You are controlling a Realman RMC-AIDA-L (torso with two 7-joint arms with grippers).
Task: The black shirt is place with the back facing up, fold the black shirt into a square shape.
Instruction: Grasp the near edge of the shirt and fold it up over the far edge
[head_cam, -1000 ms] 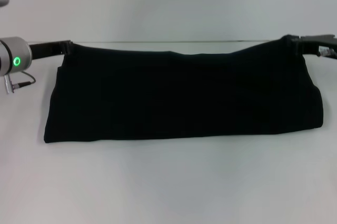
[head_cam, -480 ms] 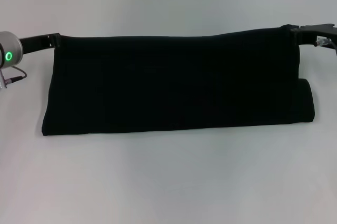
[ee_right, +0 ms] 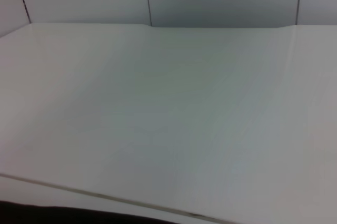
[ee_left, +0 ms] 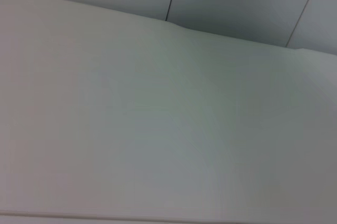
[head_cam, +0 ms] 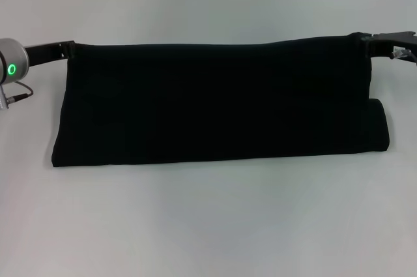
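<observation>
One black shirt (head_cam: pixel 218 104), two grippers. The shirt hangs as a wide band, top edge taut between left gripper (head_cam: pixel 65 49) and right gripper (head_cam: pixel 365 39), each pinching an upper corner. Its lower edge rests on the white table (head_cam: pixel 208 225), which lies open in front. Right end bulges.

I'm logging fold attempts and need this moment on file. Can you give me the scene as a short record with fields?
item: black shirt, plain side showing, lying as a wide band
surface: white table
left gripper: at the shirt's far left corner
right gripper: at the shirt's far right corner
far edge: pulled straight between the two grippers
near right end: a fold bulges out
fold state: not yet square
</observation>
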